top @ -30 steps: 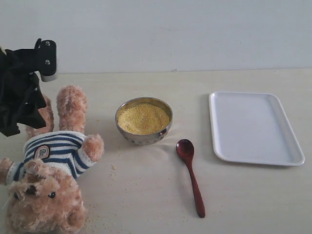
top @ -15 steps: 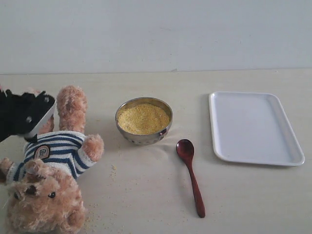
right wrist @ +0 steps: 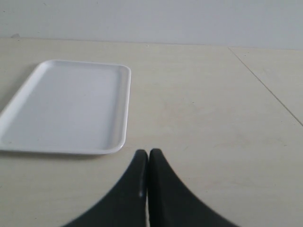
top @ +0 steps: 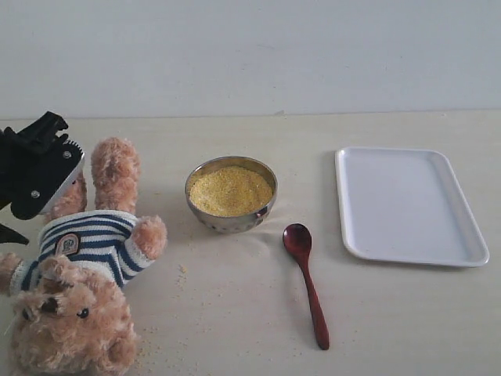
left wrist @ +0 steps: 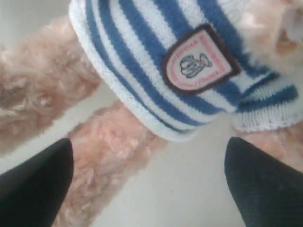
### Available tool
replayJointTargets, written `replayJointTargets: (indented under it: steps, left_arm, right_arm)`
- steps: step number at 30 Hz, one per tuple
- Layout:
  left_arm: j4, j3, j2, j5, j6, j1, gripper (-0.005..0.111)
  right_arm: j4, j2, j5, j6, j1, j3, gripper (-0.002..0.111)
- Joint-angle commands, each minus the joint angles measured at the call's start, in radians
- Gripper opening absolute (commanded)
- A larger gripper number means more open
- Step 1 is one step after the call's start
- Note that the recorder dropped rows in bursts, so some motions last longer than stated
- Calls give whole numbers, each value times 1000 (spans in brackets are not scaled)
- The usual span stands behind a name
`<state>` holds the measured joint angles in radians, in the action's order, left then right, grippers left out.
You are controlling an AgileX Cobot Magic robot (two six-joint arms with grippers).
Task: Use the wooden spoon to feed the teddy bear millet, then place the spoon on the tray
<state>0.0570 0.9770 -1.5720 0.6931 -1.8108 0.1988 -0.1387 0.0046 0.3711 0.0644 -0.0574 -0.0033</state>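
Note:
The teddy bear (top: 86, 266) lies on its back at the left of the table, head toward the front, in its navy-and-white striped sweater (left wrist: 156, 66). My left gripper (top: 39, 168) hovers over the bear's legs, open, with one furry leg (left wrist: 109, 161) and bare table between its black fingers (left wrist: 265, 184). A metal bowl (top: 231, 194) heaped with yellow millet (top: 230, 190) stands mid-table. The wooden spoon (top: 307, 283) lies on the table in front of the bowl, bowl end toward it. The white tray (top: 407, 205) sits empty at the right. My right gripper (right wrist: 148, 156) is shut, empty, near the tray (right wrist: 66, 106).
Loose millet grains (top: 182, 271) are scattered on the table beside the bear's arm. A pale wall runs behind the table's back edge. A seam in the tabletop (right wrist: 265, 87) runs to the right of the right gripper.
The left arm swung down from above the bear's feet, dipped low by the bear's legs, and now sits slightly higher over them. Spoon, bowl and tray have not moved.

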Motion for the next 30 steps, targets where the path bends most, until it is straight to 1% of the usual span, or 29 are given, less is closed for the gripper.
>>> replayJointTargets:
  steps: [1, 4, 6, 11, 14, 16, 18, 21, 23, 26, 28, 30]
  left_arm:
    - [-175, -7, 4, -6, -115, 3, 81]
    - [-285, -7, 2, 11, -172, 3, 81]
    - [-336, -7, -4, 37, -172, 3, 81]
    - [-307, -7, -9, 46, -172, 3, 81]
    - [-327, -7, -9, 67, -159, 3, 81]
    - [-346, -7, -9, 66, -115, 3, 81]
    - [-408, -7, -2, 59, -85, 3, 81]
    - [-529, -7, 21, 27, -86, 3, 81]
    - [-582, -3, 43, -3, -89, 3, 81]
    - [-582, 13, 87, -17, -118, 3, 81]
    - [-541, 22, 118, 7, -193, 3, 81]
    - [-413, 25, 153, 48, -321, 18, 81]
  right_arm:
    - [-1, -5, -5, 5, -3, 3, 0]
    - [-1, -5, -5, 5, -3, 3, 0]
    - [-1, -5, -5, 5, -3, 3, 0]
    - [-1, -5, -5, 5, -3, 3, 0]
    - [-1, -5, -5, 5, -3, 3, 0]
    - [-1, -5, -5, 5, -3, 3, 0]
    - [-1, -5, -5, 5, -3, 3, 0]
    - [-1, -5, -5, 5, -3, 3, 0]
    - [-1, -5, -5, 5, -3, 3, 0]
    - [-1, -5, -5, 5, -3, 3, 0]
    - [-1, -5, -5, 5, -3, 3, 0]
    - [-1, -5, -5, 5, -3, 3, 0]
